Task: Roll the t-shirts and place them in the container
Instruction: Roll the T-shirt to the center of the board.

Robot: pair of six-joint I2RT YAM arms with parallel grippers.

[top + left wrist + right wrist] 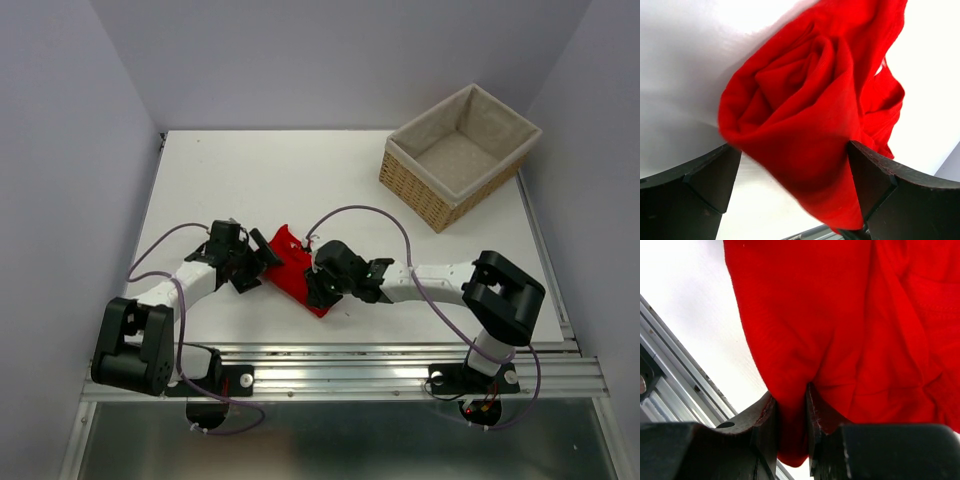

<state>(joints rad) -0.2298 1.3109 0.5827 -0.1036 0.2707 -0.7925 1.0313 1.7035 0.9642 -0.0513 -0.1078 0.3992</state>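
The shirt (292,268) is lying bunched on the table (250,170) directly between the two grippers. The end facing the left gripper (795,175) is wound into a loose, rose-like spiral. That gripper's jaws are standing spread wide with the rolled end sitting between them. The cloth is brushing the inside of one finger but, as far as the wrist view shows, is not being squeezed. The right gripper (792,412) is pinching a fold of the shirt's edge between nearly closed jaws, and the rest of the cloth is spreading away ahead of its fingertips. The basket (440,205) is standing well apart, far beyond the right gripper.

Judging by this, the rolling is partly done: a coil is formed, but it is slack and uneven. The next move probably calls for the left gripper to close on the coil and turn it tighter while the right holds its fold taut, without dragging the thin cloth and undoing the spiral.
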